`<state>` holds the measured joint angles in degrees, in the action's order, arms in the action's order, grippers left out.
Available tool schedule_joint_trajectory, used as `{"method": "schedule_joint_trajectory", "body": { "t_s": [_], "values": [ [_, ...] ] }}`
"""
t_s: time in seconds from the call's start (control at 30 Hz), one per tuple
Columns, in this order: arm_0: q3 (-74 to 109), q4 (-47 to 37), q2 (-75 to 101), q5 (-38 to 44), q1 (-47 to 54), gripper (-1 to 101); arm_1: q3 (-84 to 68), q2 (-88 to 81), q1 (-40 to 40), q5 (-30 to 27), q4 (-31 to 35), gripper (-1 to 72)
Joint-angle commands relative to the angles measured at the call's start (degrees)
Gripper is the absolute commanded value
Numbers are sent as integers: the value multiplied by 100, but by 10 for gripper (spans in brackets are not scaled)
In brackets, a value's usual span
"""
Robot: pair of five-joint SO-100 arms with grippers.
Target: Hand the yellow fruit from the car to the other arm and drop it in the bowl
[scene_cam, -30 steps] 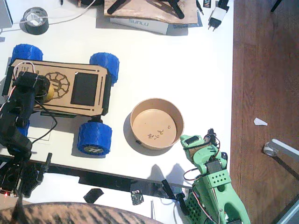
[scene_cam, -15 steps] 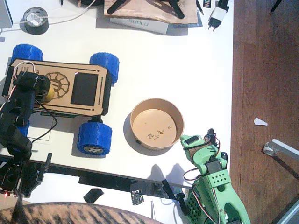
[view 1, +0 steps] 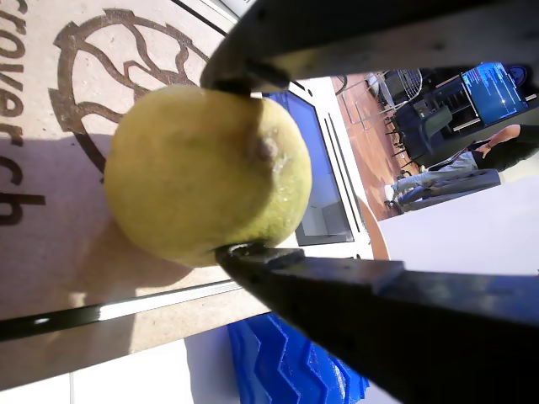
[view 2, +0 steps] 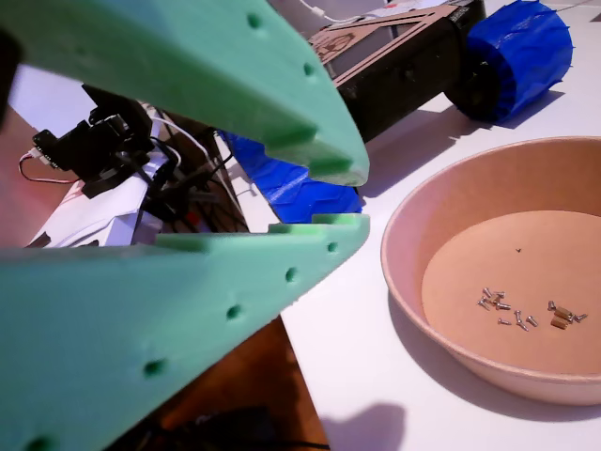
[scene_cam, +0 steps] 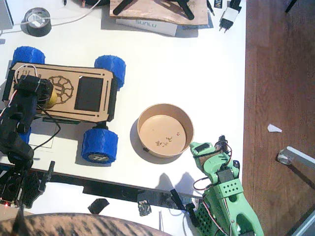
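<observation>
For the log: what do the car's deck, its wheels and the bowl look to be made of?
The car's deck looks like light plywood, matte, with a dark burnt-in wheel logo. Its wheels appear to be blue plastic, probably printed, judging by the ridged zigzag tread. The bowl seems to be pressed cardboard or paper fibre: tan, dull, thin-walled, though a matte plastic cannot be ruled out.

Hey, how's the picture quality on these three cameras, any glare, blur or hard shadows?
Fixed view: the white table is blown out, with hard shadows beside the bowl and the car. In a wrist view, the yellow fruit is sharp and sunlit, the background soft. In the other, the green end effector is close and blurry, the bowl clearer.
</observation>
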<state>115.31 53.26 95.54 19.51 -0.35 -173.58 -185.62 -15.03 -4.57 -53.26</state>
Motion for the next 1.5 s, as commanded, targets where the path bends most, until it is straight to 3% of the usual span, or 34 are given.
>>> {"method": "schedule_joint_trajectory", "body": {
  "t_s": [0.0,0.4,0.8,1.03,1.23,1.47],
  "values": [
    [-237,246,809,62,26,-1,18,-44,79,-88,114,-1],
    [-211,2241,3990,290,220,-1,53,-44,105,-44,193,-1],
    [-149,2391,4904,2602,3516,-2,141,-44,167,-123,185,-1],
    [-149,2013,4992,3577,5440,-1,387,-44,132,-439,185,-1],
    [-141,1494,4245,4122,6073,-1,729,-44,-141,-905,167,-2],
    [-141,448,3621,4509,6680,-1,1617,-53,-694,-1380,-308,-2]
  ]
}}
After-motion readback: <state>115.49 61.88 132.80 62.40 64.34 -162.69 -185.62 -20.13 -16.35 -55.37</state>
